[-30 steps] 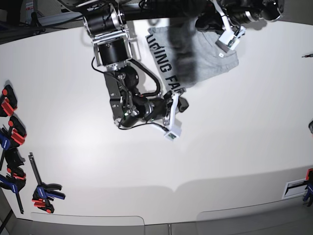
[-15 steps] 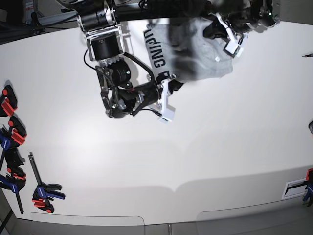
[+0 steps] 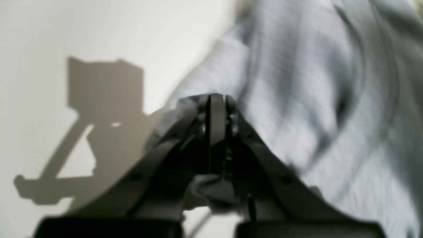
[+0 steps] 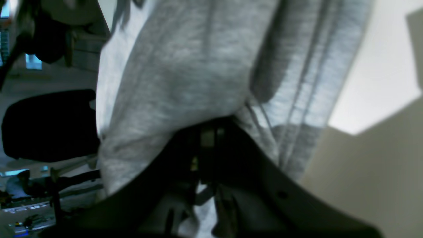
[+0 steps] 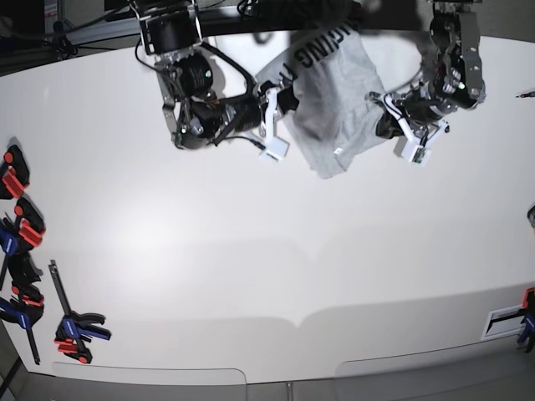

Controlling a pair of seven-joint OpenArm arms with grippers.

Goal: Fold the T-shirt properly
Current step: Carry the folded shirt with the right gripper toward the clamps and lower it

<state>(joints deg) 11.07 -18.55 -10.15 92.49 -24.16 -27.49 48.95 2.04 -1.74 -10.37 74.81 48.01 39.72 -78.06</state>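
Base view shows T-shirt (image 5: 334,100) lettering, wrist views only grey cloth

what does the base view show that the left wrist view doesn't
Only the base view shows both arms at once: the right gripper and the left gripper each pinch a side of the T-shirt, which hangs bunched between them. It also shows black lettering on the shirt and clamps at the table's edge.

Only the left wrist view shows that gripper's jaws pressed together on a fold of cloth, and its shadow on the table.

Both show the grey shirt and the white table.
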